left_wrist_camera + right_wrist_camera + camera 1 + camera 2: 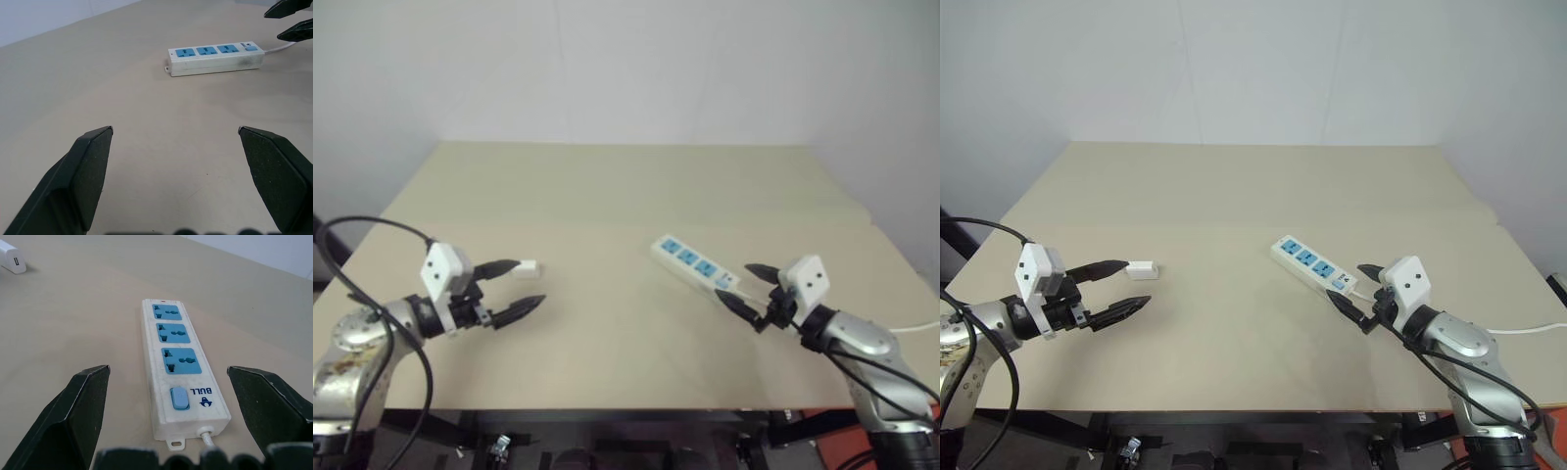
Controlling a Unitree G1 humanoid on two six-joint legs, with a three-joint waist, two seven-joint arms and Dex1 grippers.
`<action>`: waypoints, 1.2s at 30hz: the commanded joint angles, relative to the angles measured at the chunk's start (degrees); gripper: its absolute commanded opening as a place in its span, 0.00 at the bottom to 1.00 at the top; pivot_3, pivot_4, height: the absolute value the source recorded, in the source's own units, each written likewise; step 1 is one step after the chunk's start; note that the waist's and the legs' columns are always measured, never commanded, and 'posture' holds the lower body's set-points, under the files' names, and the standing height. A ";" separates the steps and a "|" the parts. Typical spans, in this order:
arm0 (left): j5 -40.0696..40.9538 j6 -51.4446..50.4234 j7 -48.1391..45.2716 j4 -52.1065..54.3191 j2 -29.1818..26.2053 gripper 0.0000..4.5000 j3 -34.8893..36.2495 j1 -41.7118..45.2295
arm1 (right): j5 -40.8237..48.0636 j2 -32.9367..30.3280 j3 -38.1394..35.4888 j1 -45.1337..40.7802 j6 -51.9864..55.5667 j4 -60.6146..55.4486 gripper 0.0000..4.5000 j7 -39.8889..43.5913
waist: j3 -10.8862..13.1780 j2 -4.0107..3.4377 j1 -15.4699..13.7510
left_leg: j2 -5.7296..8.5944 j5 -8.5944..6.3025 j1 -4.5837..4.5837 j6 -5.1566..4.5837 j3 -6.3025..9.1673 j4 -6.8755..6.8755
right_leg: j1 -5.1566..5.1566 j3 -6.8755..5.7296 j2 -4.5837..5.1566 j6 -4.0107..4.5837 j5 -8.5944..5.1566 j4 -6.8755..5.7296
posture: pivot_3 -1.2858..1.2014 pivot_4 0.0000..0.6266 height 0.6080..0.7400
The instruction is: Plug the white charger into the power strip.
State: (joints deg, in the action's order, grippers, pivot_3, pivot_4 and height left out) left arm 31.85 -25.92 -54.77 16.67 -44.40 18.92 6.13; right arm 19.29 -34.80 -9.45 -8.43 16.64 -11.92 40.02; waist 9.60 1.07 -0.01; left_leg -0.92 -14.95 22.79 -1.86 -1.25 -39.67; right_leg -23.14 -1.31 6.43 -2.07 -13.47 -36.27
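Both tools, left (514, 286) and right (750, 287), gape empty. The charger (528, 265) looks light, rigid, slick; pinch its flat sides. Strip (695, 262) may slide.

White charger (1142, 269): a small white rectangular block lying flat on the tan table (1234, 196), toward its left side, with a dark slot visible in one end face. It is unplugged and well apart from the power strip (1311, 262).

Power strip: a long flat white bar lying face up on the table's right half, set diagonally. It carries three blue sockets in a row, all vacant, then a blue switch at the near end. A thin white cord (1528, 330) leaves that end toward the table's right edge.
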 commanded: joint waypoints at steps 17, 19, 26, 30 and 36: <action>0.88 1.25 -0.67 0.50 -0.63 1.00 0.38 1.55 | -0.19 2.64 0.75 -5.41 -4.43 6.87 1.00 1.32 | -0.01 0.01 0.14 | -0.02 0.00 -0.03 0.00 -0.05 0.00 | -0.01 0.06 -0.04 0.03 0.03 -0.01 | 0.52 0.24 1.00; 0.91 1.19 -0.93 0.42 -0.73 1.00 0.33 1.84 | -0.41 3.80 1.35 -7.44 -5.59 10.37 1.00 1.85 | -0.01 0.01 0.26 | -0.05 0.00 -0.06 0.00 -0.08 0.00 | -0.01 0.11 -0.08 0.04 0.04 -0.02 | 0.52 0.24 1.00; 1.50 0.55 -1.64 0.94 -0.78 1.00 0.05 2.44 | -3.81 6.65 4.58 -15.80 -14.47 27.82 1.00 5.49 | -0.01 0.02 0.66 | -0.04 0.00 -0.06 0.00 -0.17 0.03 | -0.05 0.22 -0.09 0.03 0.05 0.01 | 0.52 0.24 1.00; 1.64 0.33 -1.90 1.32 -1.04 1.00 0.26 2.37 | -5.13 7.22 5.29 -18.54 -19.24 35.98 1.00 8.03 | -0.01 0.02 0.72 | -0.05 0.00 -0.06 0.00 -0.21 0.04 | -0.06 0.27 -0.09 0.03 0.05 0.02 | 0.52 0.24 1.00; 1.85 0.08 -2.11 1.99 -1.41 1.00 0.76 1.71 | -6.23 7.69 5.06 -21.57 -25.52 46.31 1.00 9.53 | -0.01 0.02 0.74 | -0.07 0.00 -0.18 0.00 -0.30 0.05 | -0.01 0.37 -0.09 0.02 0.07 -0.01 | 0.52 0.24 1.00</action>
State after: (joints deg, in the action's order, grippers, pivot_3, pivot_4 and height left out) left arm 32.77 -26.23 -56.86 16.86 -44.83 18.56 7.86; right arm 13.07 -27.23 -3.44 -28.98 -6.42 33.24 49.05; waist 9.59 1.09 0.73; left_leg -0.98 -14.95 22.61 -1.86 -1.55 -39.60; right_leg -23.16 -0.93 6.34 -2.05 -13.40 -36.29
